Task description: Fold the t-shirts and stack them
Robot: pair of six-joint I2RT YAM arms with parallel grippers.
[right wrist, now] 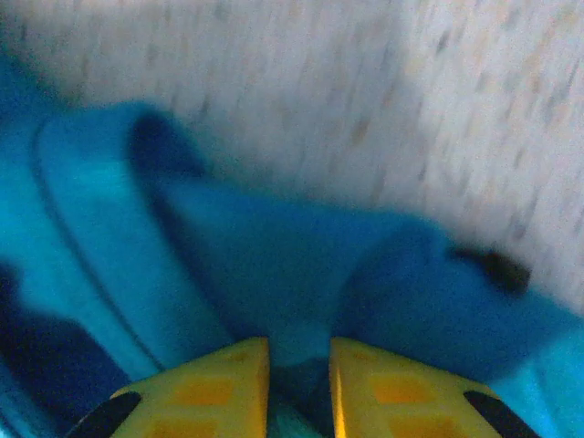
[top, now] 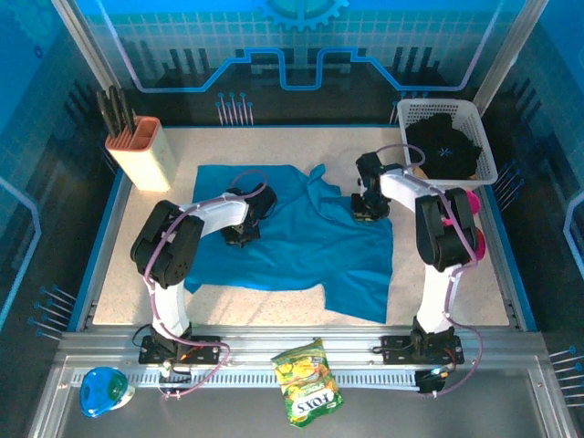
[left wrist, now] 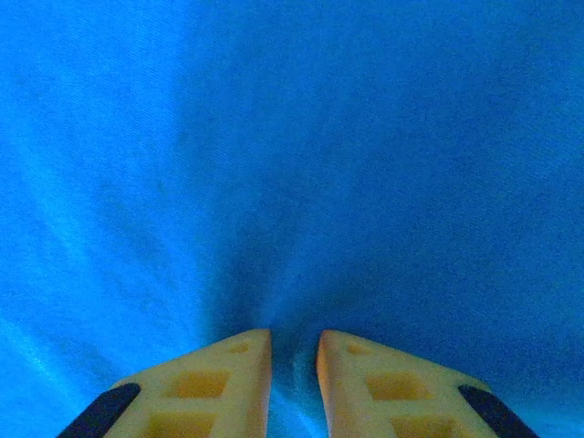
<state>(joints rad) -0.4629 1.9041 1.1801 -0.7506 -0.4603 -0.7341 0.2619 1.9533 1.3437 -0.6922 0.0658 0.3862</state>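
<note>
Mid-frame, the teal t-shirt (top: 301, 251) lies spread out. The left gripper (left wrist: 294, 342) rests part open over its left half, and the right gripper (right wrist: 299, 351) moves part open over its bunched upper-right edge.

A speckled beige tabletop (top: 117, 297) sits inside a blue-lit enclosure, edged by a thin blue rim (top: 99, 246). The back wall (top: 182, 41) is a pale gridded panel carrying a blue gear emblem (top: 301, 9) and circuit-like lines. Dark blue side walls (top: 36, 182) close it in. An aluminium rail (top: 301, 330) runs along the near edge, with a grey metal shelf (top: 392, 411) in front.
</note>
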